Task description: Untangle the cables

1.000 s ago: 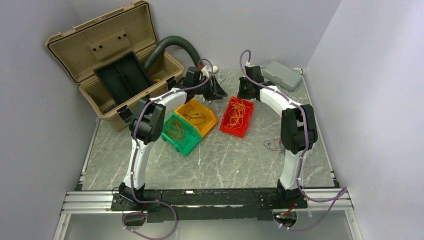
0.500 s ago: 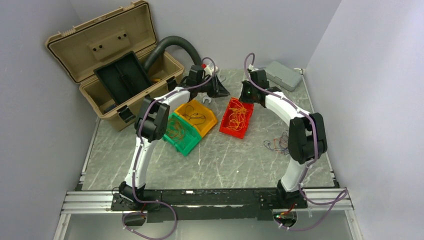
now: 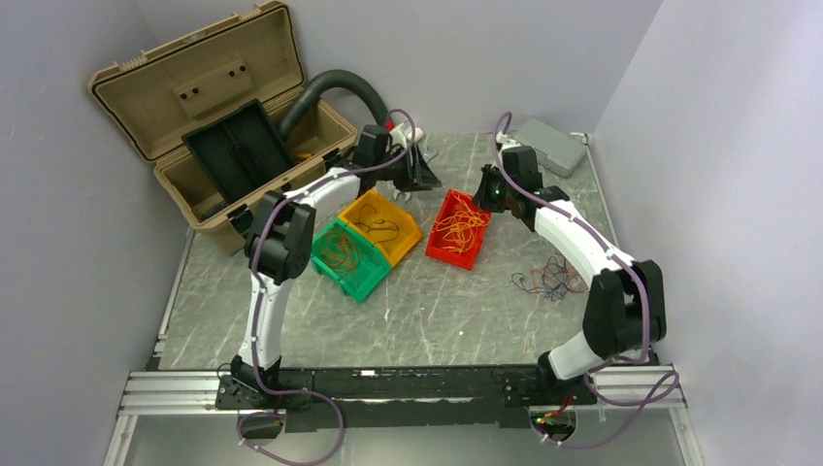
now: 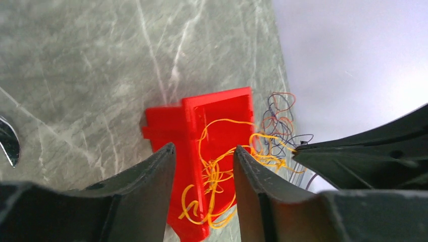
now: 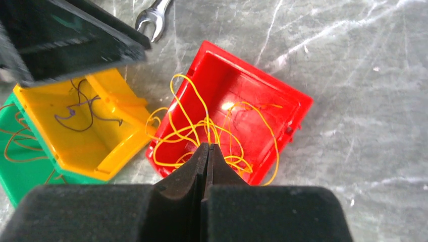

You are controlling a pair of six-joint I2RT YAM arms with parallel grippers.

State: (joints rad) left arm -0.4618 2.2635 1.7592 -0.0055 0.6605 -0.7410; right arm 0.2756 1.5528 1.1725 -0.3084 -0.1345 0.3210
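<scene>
Yellow cables fill the red bin, a few sit in the yellow bin and green bin, but a mixed tangle lies unsorted on the table, left tool open, right tool closed.

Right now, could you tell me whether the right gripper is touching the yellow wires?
Touching. In the right wrist view, the yellow wires rise from the red bin and converge into the right gripper, whose tips are shut.
</scene>
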